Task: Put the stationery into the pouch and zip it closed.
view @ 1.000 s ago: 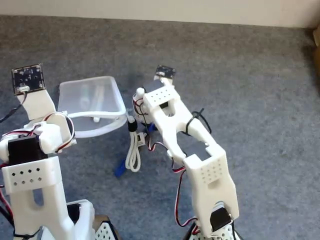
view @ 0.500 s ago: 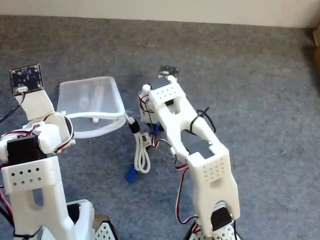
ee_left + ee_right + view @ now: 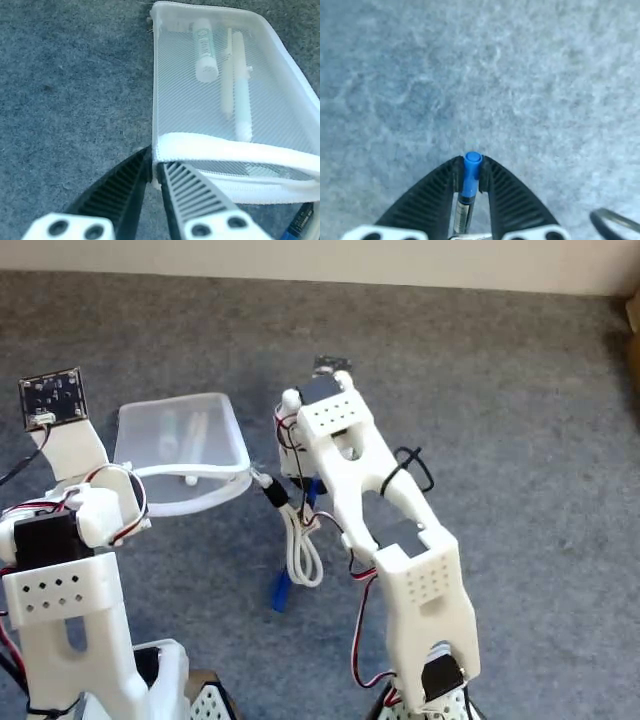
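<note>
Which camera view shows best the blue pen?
The right wrist view: the blue pen is clamped in the right tool. The high view shows one blue end sticking out under the arm. The left wrist view shows a blue bit at the frame's edge, beside the pouch; probably the pen.

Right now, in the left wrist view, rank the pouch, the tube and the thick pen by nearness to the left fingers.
1. The pouch: its rim corner sits between the left fingers.
2. The thick pen: inside, near the rim.
3. The tube: inside, deepest.
</note>
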`<act>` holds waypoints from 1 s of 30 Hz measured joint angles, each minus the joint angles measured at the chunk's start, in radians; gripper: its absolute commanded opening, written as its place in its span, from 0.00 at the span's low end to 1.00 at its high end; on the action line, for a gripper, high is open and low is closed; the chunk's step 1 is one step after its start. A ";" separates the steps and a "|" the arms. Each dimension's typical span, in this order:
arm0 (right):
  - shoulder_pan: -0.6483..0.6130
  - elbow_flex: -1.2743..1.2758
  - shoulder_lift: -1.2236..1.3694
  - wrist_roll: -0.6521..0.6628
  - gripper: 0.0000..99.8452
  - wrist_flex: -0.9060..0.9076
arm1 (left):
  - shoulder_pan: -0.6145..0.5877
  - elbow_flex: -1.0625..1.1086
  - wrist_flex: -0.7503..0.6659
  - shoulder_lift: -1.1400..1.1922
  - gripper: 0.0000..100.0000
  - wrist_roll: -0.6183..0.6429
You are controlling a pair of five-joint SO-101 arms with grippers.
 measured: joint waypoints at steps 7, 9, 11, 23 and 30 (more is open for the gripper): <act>0.000 -0.117 0.000 0.141 0.00 0.121 | 0.000 0.000 0.000 0.000 0.01 0.000; 0.000 -0.141 0.000 0.176 0.00 0.135 | 0.000 0.000 0.000 0.000 0.01 0.000; 0.000 -0.152 0.000 0.213 0.00 0.138 | 0.000 0.000 0.000 0.000 0.01 0.000; 0.000 -0.160 -0.005 0.361 0.00 0.138 | 0.000 0.000 0.000 0.000 0.01 0.000; 0.017 -0.080 -0.175 0.408 0.00 0.138 | 0.000 0.000 0.000 0.000 0.01 0.000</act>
